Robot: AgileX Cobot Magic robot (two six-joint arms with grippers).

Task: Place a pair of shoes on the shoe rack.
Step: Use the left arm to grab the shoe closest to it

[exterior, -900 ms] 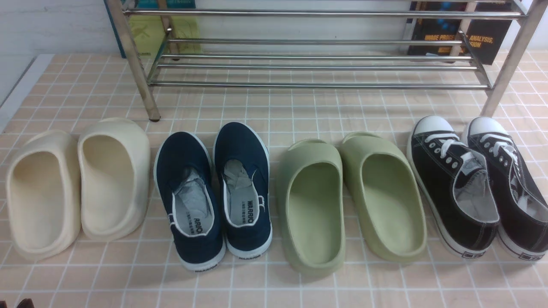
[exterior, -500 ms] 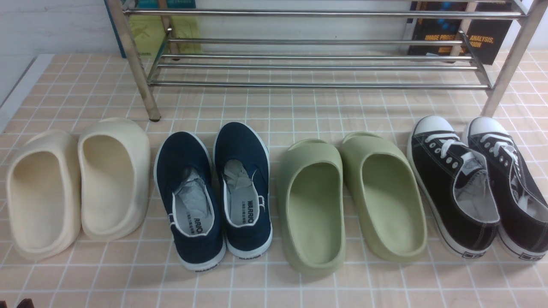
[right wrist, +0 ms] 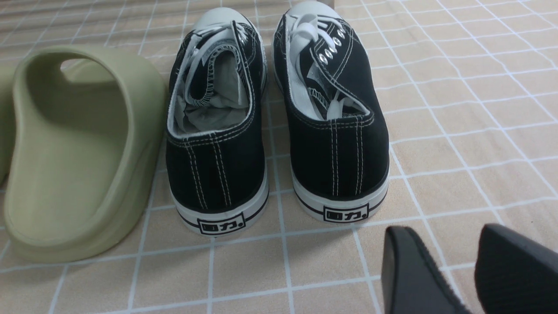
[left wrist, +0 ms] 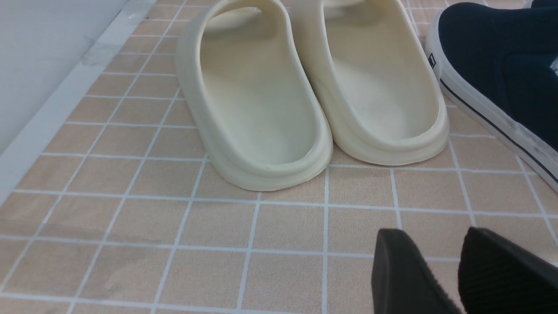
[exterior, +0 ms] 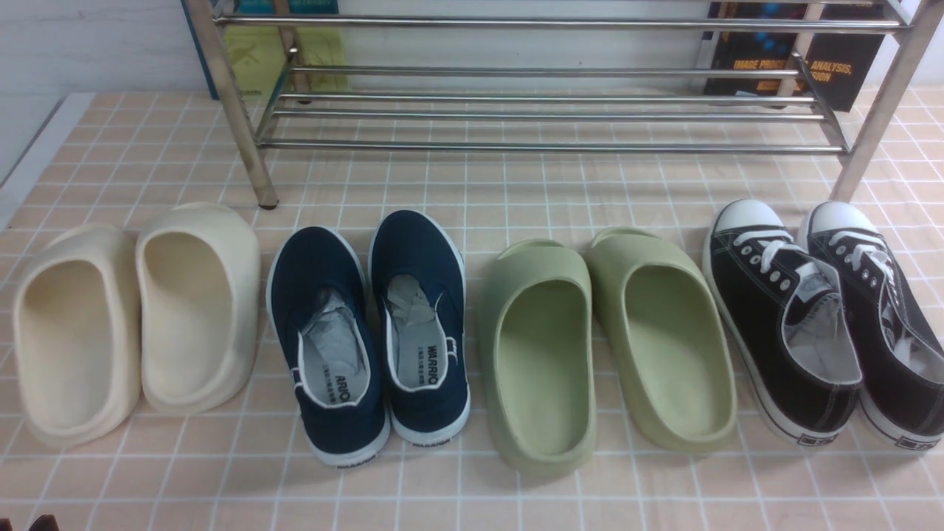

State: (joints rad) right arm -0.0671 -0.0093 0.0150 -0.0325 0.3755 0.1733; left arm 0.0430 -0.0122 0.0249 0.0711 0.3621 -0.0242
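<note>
**Operator:** Where is the pair you want?

**Me:** The pair of navy-blue canvas slip-on sneakers with white rubber soles (exterior: 413, 251) stands on the peach checked counter (exterior: 516, 192). The two shoes sit side by side and touching, with their toes towards the wide, shiny steel shoe rack (exterior: 546, 146). They are second from my left in a row of four pairs. Grey insoles printed "WARRIOR" show in their openings.

**Operator:** What is next to them?

**Me:** The cream foam slides (exterior: 192, 310) are just beside them on my left. The olive-green foam slides (exterior: 538, 354) are on my right. The black lace-up sneakers with white toe caps (exterior: 782, 317) close the row at the right end, near the rack's right leg.

**Operator:** And the rack?

**Me:** It stands beyond the toes of the row, its long tubes running across. A dark book (exterior: 833, 74) leans behind its right end.

**Operator:** How are your jaws?

**Me:** My left jaws are parted, with only counter showing between the black fingers (left wrist: 405, 274). They hang low behind the heels of the cream slides, and one navy sneaker is close by. My right jaws are parted too and grip nothing, low behind the heels of the black lace-ups.
</note>
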